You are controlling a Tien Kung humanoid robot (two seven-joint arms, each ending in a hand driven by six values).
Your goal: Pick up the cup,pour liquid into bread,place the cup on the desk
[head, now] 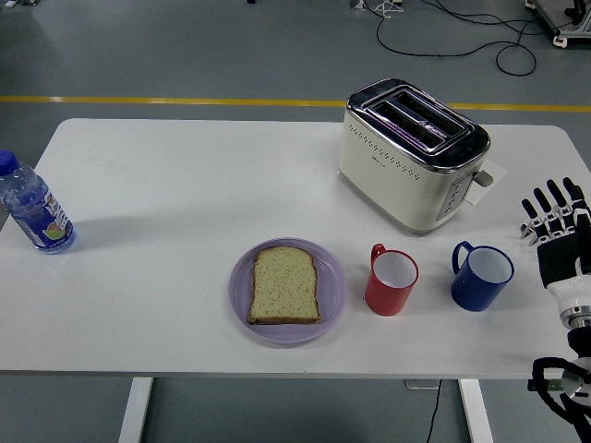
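Two cups are standing near-right of centre: red cup [391,281] beside the plate [242,300], blue cup [481,276] further right, handles pointing far-left. Which one is meant, we are not judging. Both are looking rigid, light, probably slick; we are favouring a wrap around the body. Contents are hard to make out. Bread [285,286] is lying flat on the plate. Right hand [558,231] is hovering right of the blue cup, fingers extended, holding nothing. Toaster [413,153] is sitting beyond.

Cream toaster [412,155] at back, water bottle [33,207] far left
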